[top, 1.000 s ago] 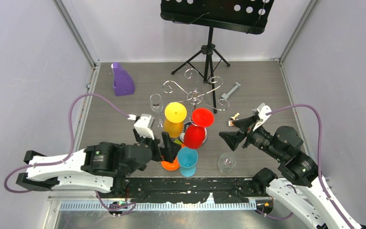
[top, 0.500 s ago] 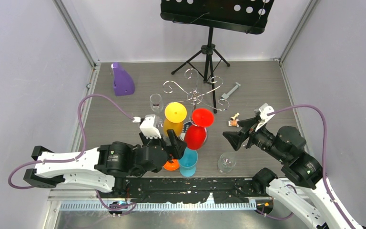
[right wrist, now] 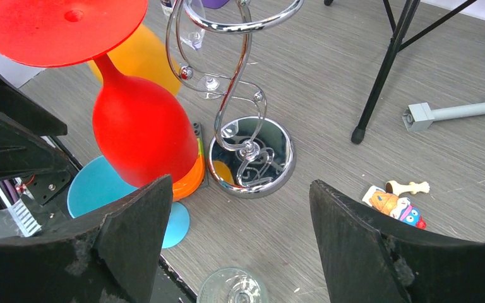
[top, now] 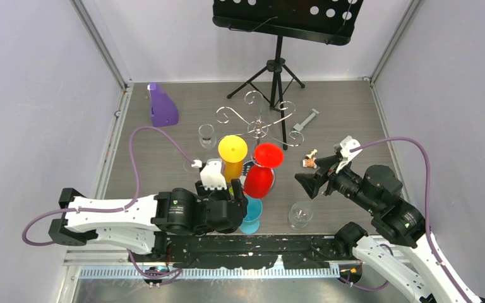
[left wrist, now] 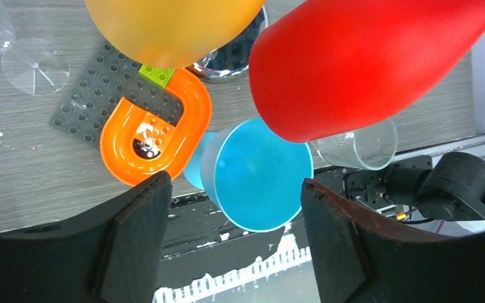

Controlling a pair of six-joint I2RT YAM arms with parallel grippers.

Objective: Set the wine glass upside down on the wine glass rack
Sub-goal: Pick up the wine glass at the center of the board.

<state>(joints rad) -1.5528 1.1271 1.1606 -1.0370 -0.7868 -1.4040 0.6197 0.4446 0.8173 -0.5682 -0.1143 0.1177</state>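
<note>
Pale lilac walls (top: 31,95) close the cell at 9, 12 and 3 o'clock, with slanted metal posts (top: 98,41) in the two far corners. The table (top: 353,107) is grey wood-grain, evenly lit, with soft shadows. A black music stand (top: 278,16) rises at 12 o'clock, its tripod feet on the table. A black perforated strip (top: 259,243) and a ribbed rail (top: 227,271) run along 6 o'clock

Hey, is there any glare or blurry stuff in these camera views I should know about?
Top view: even, soft light, no strong shadows. Right wrist view: the rack's round base mirrors its own wire, no blown-out glare. Left wrist view: the red glass and yellow glass loom large, close to the lens.
</note>
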